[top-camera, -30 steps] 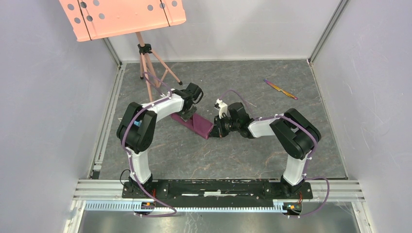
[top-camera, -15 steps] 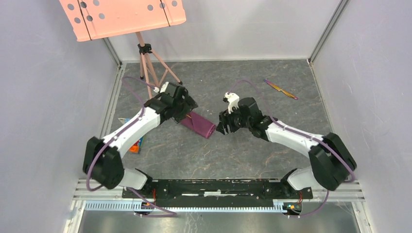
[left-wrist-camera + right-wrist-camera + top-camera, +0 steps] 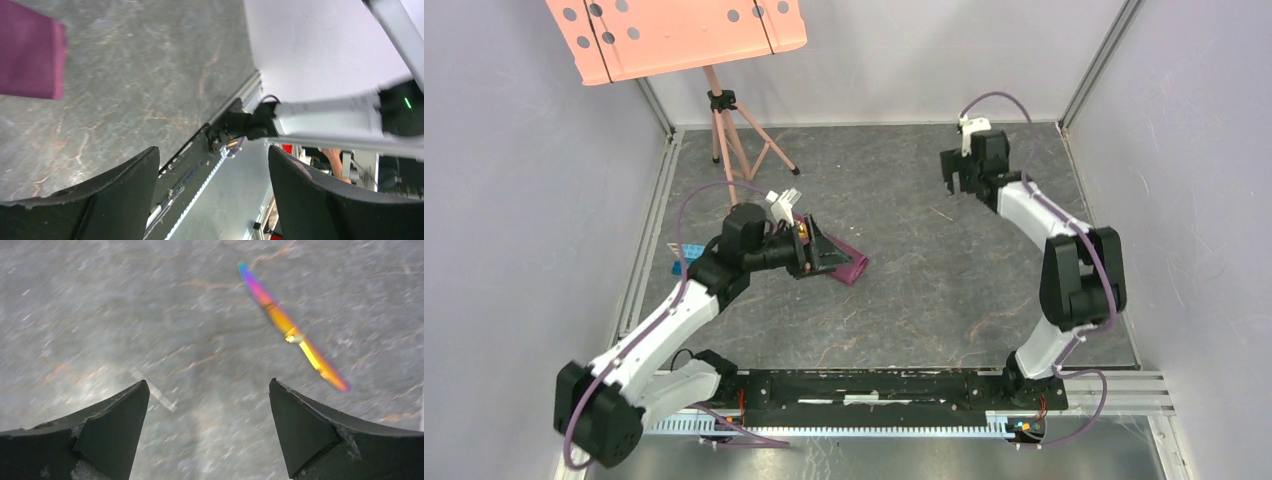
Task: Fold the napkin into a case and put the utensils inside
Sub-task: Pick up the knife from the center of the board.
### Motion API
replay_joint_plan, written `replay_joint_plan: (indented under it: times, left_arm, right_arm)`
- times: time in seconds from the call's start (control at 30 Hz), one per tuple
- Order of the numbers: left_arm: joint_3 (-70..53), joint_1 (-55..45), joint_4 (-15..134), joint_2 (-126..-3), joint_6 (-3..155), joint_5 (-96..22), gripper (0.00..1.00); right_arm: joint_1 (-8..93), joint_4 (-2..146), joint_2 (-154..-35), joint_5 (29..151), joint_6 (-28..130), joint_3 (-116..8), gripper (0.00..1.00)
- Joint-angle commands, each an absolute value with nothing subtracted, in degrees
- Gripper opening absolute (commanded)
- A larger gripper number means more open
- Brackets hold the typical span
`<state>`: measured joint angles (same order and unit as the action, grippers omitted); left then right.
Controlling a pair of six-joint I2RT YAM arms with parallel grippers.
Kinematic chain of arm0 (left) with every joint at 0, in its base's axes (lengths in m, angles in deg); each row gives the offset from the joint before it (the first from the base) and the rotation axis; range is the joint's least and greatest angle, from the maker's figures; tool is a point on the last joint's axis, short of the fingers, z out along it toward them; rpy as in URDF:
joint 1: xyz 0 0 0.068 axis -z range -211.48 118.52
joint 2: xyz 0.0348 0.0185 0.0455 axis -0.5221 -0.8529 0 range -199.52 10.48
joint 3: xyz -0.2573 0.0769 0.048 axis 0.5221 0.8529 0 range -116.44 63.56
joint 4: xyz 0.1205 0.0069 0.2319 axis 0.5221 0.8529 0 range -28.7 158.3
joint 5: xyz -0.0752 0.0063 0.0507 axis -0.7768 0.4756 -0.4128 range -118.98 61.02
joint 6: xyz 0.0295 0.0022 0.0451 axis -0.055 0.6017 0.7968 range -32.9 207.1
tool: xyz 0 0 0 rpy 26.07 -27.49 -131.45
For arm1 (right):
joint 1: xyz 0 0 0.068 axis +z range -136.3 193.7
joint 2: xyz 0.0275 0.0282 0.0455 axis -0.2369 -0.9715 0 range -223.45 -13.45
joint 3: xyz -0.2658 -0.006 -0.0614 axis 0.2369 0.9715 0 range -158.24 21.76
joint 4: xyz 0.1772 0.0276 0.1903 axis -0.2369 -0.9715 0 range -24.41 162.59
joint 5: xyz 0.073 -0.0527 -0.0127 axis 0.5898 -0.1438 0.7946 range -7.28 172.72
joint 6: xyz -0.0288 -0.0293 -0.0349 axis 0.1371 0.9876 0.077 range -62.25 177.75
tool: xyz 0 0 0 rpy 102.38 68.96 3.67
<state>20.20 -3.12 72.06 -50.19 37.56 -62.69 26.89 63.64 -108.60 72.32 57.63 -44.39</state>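
The plum-purple napkin (image 3: 854,268) lies folded into a narrow oblong case at the table's middle; one end of it also shows in the left wrist view (image 3: 30,50). My left gripper (image 3: 819,252) hovers over the napkin's left part with its jaws open and empty (image 3: 212,149). My right gripper (image 3: 956,172) is at the far right of the table, also open and empty (image 3: 208,381). The rainbow-iridescent knife (image 3: 290,330) lies on the table just ahead of and to the right of the right fingertips. In the top view the right arm hides the knife.
A pink perforated music stand (image 3: 674,30) on a tripod (image 3: 724,140) stands at the back left. A small blue object (image 3: 686,253) lies by the left rail. Grey walls enclose the stone-patterned table (image 3: 904,300), and a metal rail runs along its near edge.
Both grippers have opened and let go of the napkin. The right arm has swung away to the far right, over the knife. The left arm has drawn back but stays over the napkin.
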Motion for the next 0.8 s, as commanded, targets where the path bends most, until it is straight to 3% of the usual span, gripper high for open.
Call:
replay_joint_plan:
  times: [0.0,0.1,0.3,0.77]
  left_arm:
    - [25.32,-3.10,64.23,-41.07,38.29,-74.09,0.86]
    - [29.51,-2.72,52.77,-38.07,29.23,-78.77,0.87]
    - [29.96,-2.64,54.27,-34.06,27.44,-79.70,0.87]
    - [29.29,-2.55,53.74,-35.03,25.10,-78.89,0.85]
  right_arm:
    - [18.78,58.28,-118.43,77.51,62.78,-58.50,0.96]
    - [12.21,51.91,-126.05,83.94,63.72,-68.35,0.96]
    - [3.25,49.38,-133.39,93.97,61.58,-74.71,0.94]
    - [2.19,49.37,-140.88,95.81,62.37,-78.46,0.74]
